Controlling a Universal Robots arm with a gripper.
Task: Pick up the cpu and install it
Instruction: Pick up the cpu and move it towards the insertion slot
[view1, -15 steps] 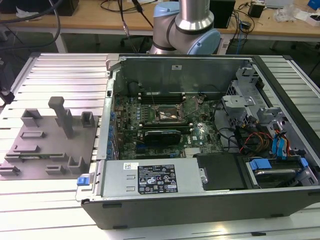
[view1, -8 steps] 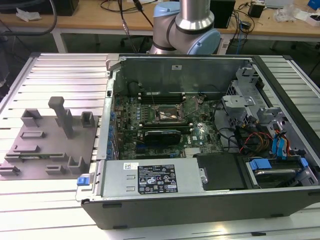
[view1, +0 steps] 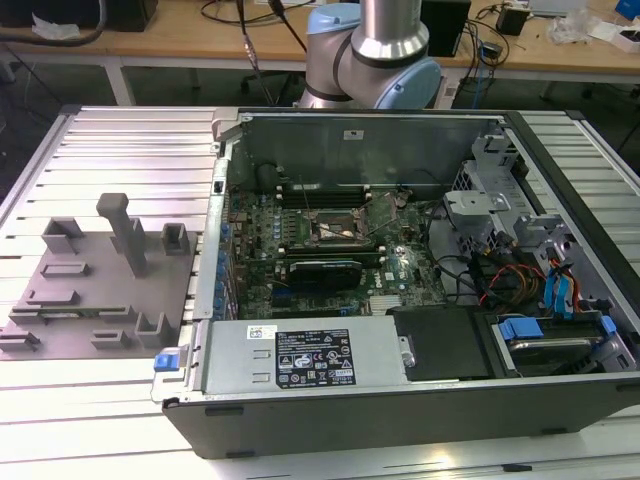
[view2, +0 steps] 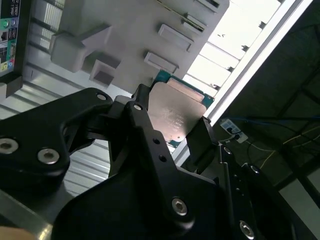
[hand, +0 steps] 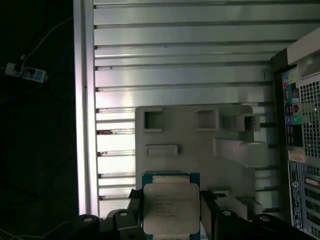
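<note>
Dropping is the likeliest failure: the ribbed metal bench (view1: 110, 150) is hard. In the exterior view, a grey block plate (view1: 110, 290) lies at nine o'clock of the computer case (view1: 400, 420). Facing down over that plate, the pincer (view2: 172, 117) clamps the cpu (hand: 171, 212) by two opposite edges; any tilt could loosen it.
</note>
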